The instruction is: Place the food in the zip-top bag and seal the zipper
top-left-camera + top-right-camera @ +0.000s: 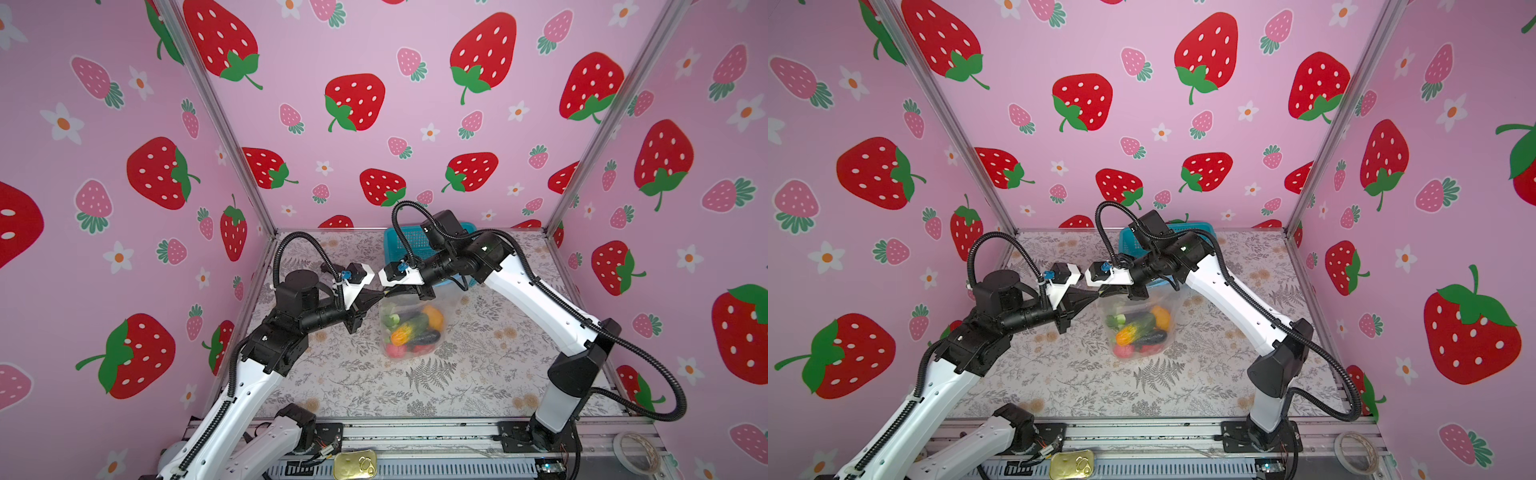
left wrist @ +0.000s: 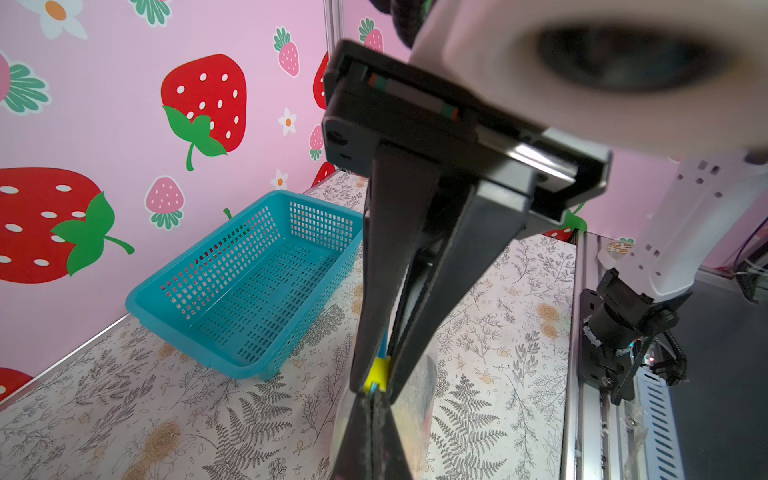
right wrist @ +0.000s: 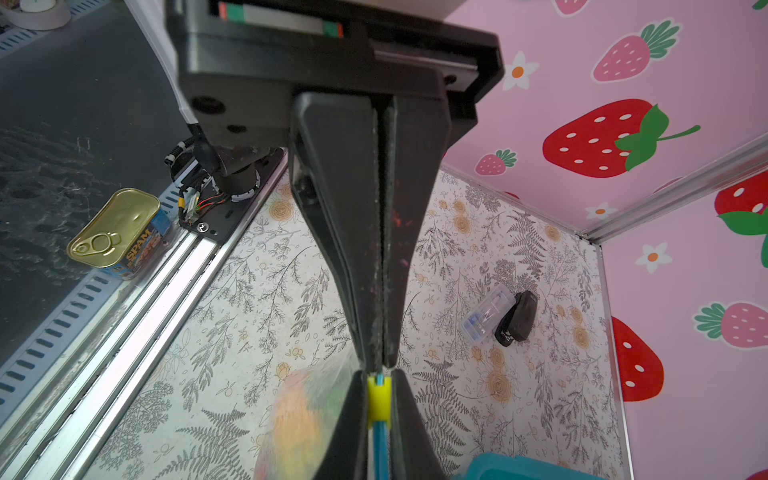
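In both top views my two arms meet tip to tip above the middle of the floral tabletop (image 1: 490, 374). The left end effector (image 1: 379, 294) and the right end effector (image 1: 392, 291) both reach the top edge of the zip-top bag (image 1: 451, 299), almost touching each other. The food (image 1: 415, 328) is bunched in the bag's lower part. I can make out an orange, a dark eggplant, green-orange cucumbers and a red lump. A teal basket (image 1: 397, 241) stands behind the bag by the back wall, partly hidden by the right arm.

From the left wrist camera, my left end effector's fingers (image 2: 357, 444) are pressed together on the bag's top edge. Directly opposite, the right end effector (image 2: 376, 374) pinches the yellow slider tab (image 2: 379, 371).

From the right wrist camera, the right end effector (image 3: 379, 380) grips that slider tab (image 3: 379, 401), and the light-blue zipper (image 3: 379, 449) runs between its fingers. The left end effector (image 3: 380, 361) is clamped flat on the strip just beyond the tab. The bag's blurred contents (image 3: 303, 415) lie just beside them.
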Motion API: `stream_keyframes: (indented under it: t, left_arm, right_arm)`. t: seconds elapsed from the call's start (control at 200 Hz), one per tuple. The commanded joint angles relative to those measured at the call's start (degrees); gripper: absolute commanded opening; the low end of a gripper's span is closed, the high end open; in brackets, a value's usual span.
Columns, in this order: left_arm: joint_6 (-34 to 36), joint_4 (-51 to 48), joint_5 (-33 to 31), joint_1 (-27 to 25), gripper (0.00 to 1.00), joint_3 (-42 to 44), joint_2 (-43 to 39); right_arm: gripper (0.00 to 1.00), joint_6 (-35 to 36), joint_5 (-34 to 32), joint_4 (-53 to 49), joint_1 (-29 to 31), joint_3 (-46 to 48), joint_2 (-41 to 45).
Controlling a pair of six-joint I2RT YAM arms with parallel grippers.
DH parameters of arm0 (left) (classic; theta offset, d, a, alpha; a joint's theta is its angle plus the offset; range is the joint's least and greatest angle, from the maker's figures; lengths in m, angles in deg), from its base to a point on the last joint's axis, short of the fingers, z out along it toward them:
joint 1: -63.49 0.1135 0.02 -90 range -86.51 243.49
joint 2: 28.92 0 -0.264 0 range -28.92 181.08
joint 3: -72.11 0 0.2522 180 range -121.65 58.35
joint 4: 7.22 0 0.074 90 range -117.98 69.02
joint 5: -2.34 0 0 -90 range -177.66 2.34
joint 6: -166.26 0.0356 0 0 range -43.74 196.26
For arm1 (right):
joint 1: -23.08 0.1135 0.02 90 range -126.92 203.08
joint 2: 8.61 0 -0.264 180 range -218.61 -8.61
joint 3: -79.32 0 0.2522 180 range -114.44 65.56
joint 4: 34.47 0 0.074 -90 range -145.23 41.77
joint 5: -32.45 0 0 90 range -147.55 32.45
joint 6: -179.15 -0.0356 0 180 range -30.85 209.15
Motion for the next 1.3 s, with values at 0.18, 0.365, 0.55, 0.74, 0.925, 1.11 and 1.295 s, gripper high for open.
stream_keyframes:
  t: [0.18,0.365,0.55,0.74,0.925,1.11,1.295]
  left_arm:
    - [1.8,0.8,-3.6,0.1,0.0,-0.3,-1.4]
    - [1.9,0.8,-6.2,0.1,0.0,-0.2,-1.2]
    - [2.0,0.8,-8.2,0.1,0.0,0.1,-1.4]
    - [1.6,0.8,-9.2,0.1,0.0,0.0,-1.5]
    - [1.4,0.7,-9.9,0.0,0.0,-0.2,-1.5]
    - [1.1,1.1,-11.2,0.0,0.0,-0.1,-1.6]
    - [1.0,1.2,-12.6,0.1,0.0,0.3,-2.0]
  right_arm:
    - [0.0,1.1,-1.0,-2.0,-1.2,1.1,3.0]
    - [0.0,1.0,-1.4,-1.7,-1.5,2.1,4.0]
    - [0.0,0.9,-1.4,-1.4,-2.0,2.9,4.6]
    - [0.0,1.0,-1.2,-0.9,-2.5,4.0,5.4]
    - [0.0,0.9,-1.0,-0.3,-2.9,5.4,6.5]
    - [0.0,0.9,-1.0,0.2,-3.3,6.3,7.4]
    - [0.0,0.7,-0.9,0.4,-3.5,6.8,7.7]
